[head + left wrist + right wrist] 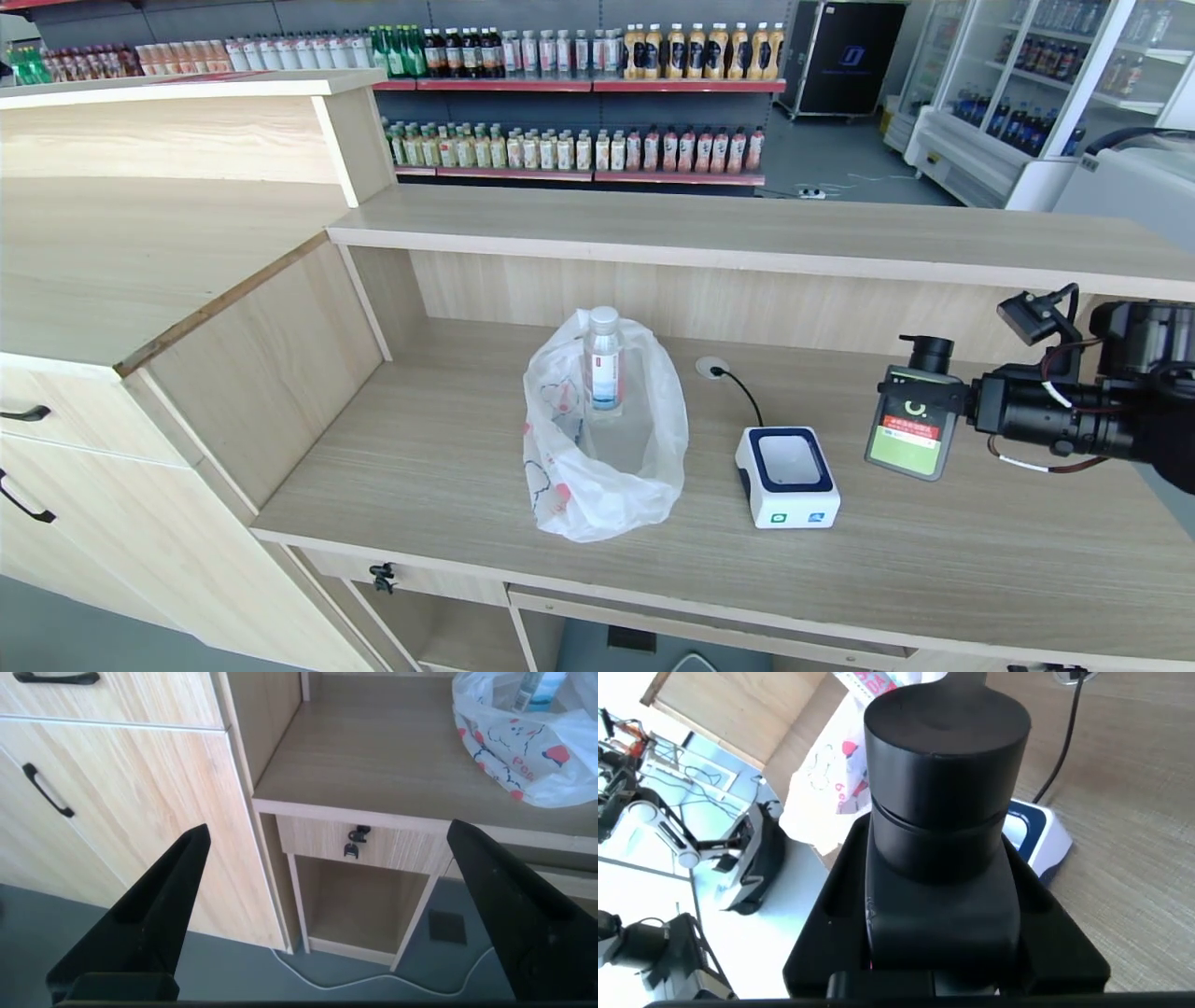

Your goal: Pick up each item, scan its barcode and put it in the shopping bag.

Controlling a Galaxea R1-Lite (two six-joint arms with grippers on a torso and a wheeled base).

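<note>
R gripper (941, 399) w/ bottle (907, 444) nr scanner (789, 473)

Item 1: container (913, 425), flat-sided, dark body, black screw cap, green label with a red band. It is gripped from the side by the right gripper (966, 406), cap uppermost, slightly tilted, clear of the counter and near the scanner.

Item 2: water bottle (603, 359), clear, white cap, red-and-blue label. It stands upright inside the shopping bag (597, 476), against its far side.

The shopping bag is white translucent plastic with red and blue print, mouth open, standing on the counter.

The scanner (787, 476) is a white box with a dark-rimmed window facing up, just beside the bag, with a black cable attached.
</note>
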